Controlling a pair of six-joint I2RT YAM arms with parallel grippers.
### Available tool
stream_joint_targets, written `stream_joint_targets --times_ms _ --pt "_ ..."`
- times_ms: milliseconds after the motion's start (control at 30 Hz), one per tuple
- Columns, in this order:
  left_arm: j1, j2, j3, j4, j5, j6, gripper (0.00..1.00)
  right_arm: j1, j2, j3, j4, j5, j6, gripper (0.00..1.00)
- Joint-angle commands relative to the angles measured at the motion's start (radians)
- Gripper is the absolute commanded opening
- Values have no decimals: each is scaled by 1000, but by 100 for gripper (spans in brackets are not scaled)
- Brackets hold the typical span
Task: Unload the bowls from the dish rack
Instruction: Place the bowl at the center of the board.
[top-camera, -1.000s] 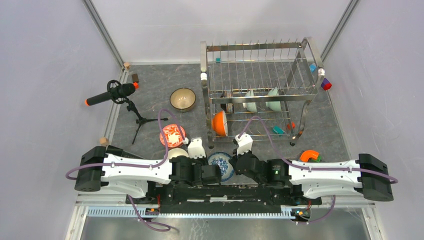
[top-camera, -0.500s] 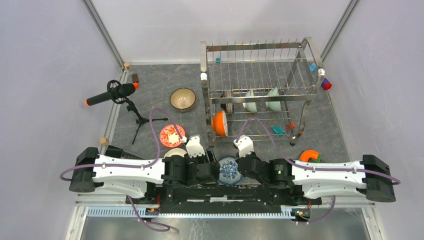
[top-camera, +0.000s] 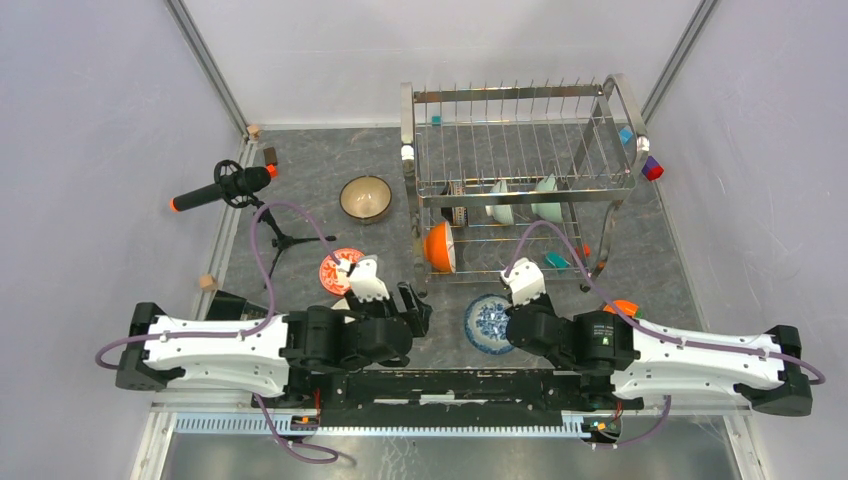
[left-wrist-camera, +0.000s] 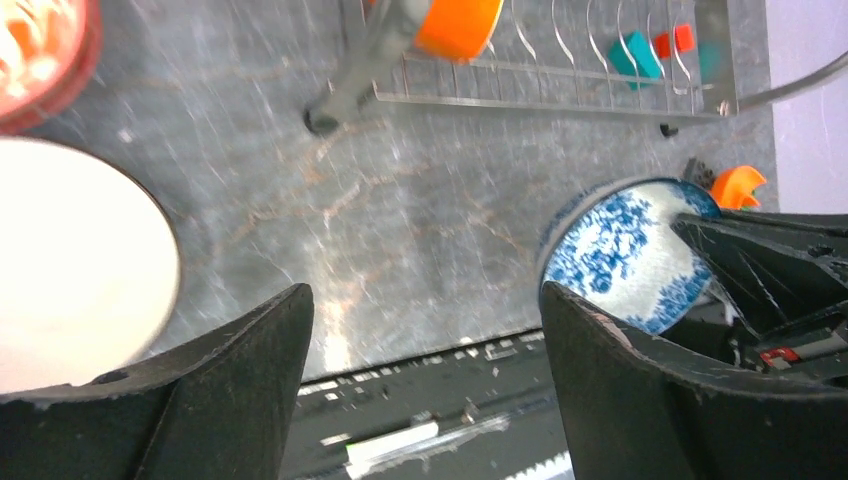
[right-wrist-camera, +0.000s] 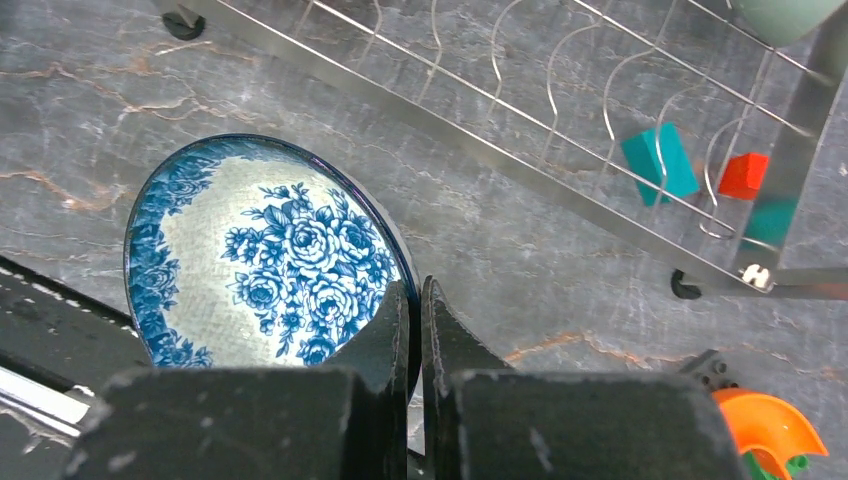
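From above: out of the dish rack (top-camera: 520, 93) and on the worktop (top-camera: 305, 172), a tan bowl (top-camera: 365, 198) and a red patterned bowl (top-camera: 340, 268); out too, a blue-and-white bowl (top-camera: 488, 322) at the near edge. Yet to unload: an orange bowl (top-camera: 440, 247) at the rack's left end, a pale green bowl (top-camera: 548, 208) and two others further back. From the left wrist: left claw (left-wrist-camera: 425, 300) spread wide, empty, just beside a white bowl (left-wrist-camera: 70, 260) on the worktop. From the right wrist: right claw (right-wrist-camera: 415, 330) pinching the blue-and-white bowl's rim, near the rack's foot; set down or not, cannot tell. Roughly half done, at a guess.
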Motion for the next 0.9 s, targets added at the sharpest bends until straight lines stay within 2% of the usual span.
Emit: stream_joint_targets --times_ms 0,133,200,267,400,533,733,867 --pt "-4 -66 50 3 -239 247 90 0 -19 38 -48 86 20 0" --pt "25 -119 20 213 -328 571 90 -2 -16 5 0 69 19 0" --pt "91 -125 3 304 -286 690 89 -2 -16 -9 24 58 22 0" --pt "196 -117 -4 354 -180 742 89 -2 -18 -23 39 48 22 0" --pt "358 -81 -28 470 9 804 87 -2 -32 -54 57 42 31 0" --pt "412 -4 -9 539 90 852 86 -3 -50 -89 71 29 45 0" --pt "444 126 53 557 122 886 84 -5 -67 -140 88 19 56 0" --pt "489 175 67 561 120 871 75 -6 -70 -169 118 17 54 0"
